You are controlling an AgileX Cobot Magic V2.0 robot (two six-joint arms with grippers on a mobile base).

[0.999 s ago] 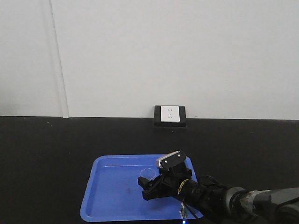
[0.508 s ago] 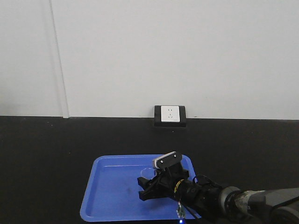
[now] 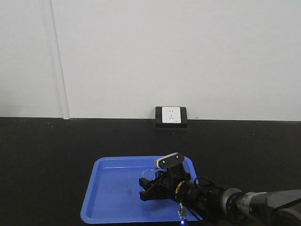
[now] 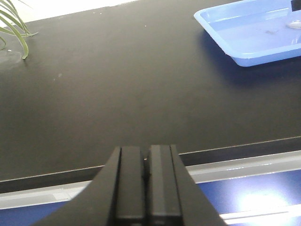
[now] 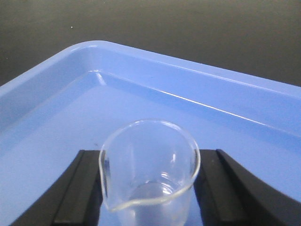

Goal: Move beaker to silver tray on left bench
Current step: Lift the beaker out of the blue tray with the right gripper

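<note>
The small clear beaker (image 5: 149,169) stands upright in the blue tray (image 5: 141,94), its spout facing the camera. My right gripper (image 5: 149,155) has one black finger on each side of it, both against the glass. In the front view the right gripper (image 3: 149,186) is low over the blue tray (image 3: 113,188), and the beaker (image 3: 151,175) shows faintly between its fingers. My left gripper (image 4: 146,160) is shut and empty above the bench's front edge, left of the blue tray (image 4: 244,33). The silver tray is out of view.
The black benchtop (image 3: 47,150) runs up to a white wall with a socket box (image 3: 171,115). Plant leaves (image 4: 11,23) show at the far left of the left wrist view. The bench's front edge has a white frame and blue fronts (image 4: 263,197).
My right gripper moved a little left and down over the blue tray, around the beaker, then stayed almost still over the last half second.
</note>
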